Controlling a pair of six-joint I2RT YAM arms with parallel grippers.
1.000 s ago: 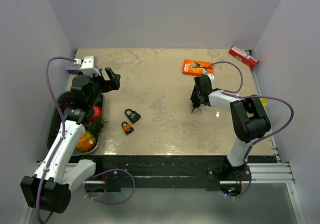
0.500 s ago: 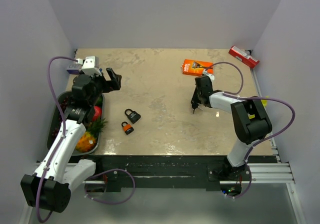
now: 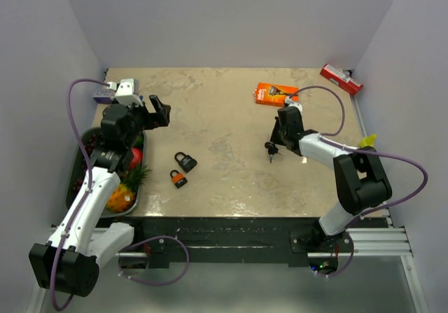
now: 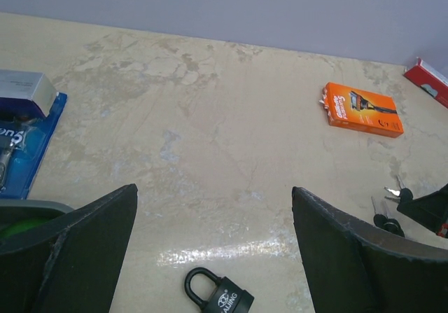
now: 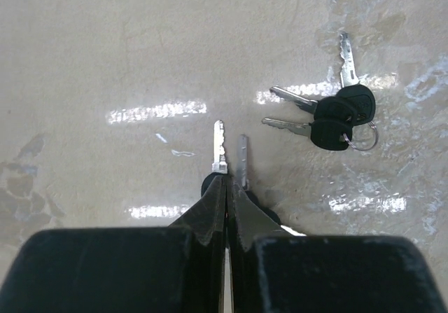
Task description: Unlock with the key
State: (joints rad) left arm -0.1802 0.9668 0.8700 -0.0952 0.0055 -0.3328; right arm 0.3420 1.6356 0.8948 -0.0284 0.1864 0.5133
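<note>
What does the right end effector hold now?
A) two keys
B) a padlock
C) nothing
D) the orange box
C: the right end effector is shut on nothing, just above two keys, whose blades stick out in front of it in the right wrist view.

Left arm (image 3: 91, 187) bends up and forward; the left gripper (image 3: 159, 110) is raised, fingers (image 4: 77, 250) spread wide apart. Right arm (image 3: 329, 148) stretches forward, angled down; the right gripper (image 5: 225, 187) sits low, shut and empty.

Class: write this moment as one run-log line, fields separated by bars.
right pincer: shut, empty | left pincer: open, empty | padlocks: untouched | keys: lying loose
</note>
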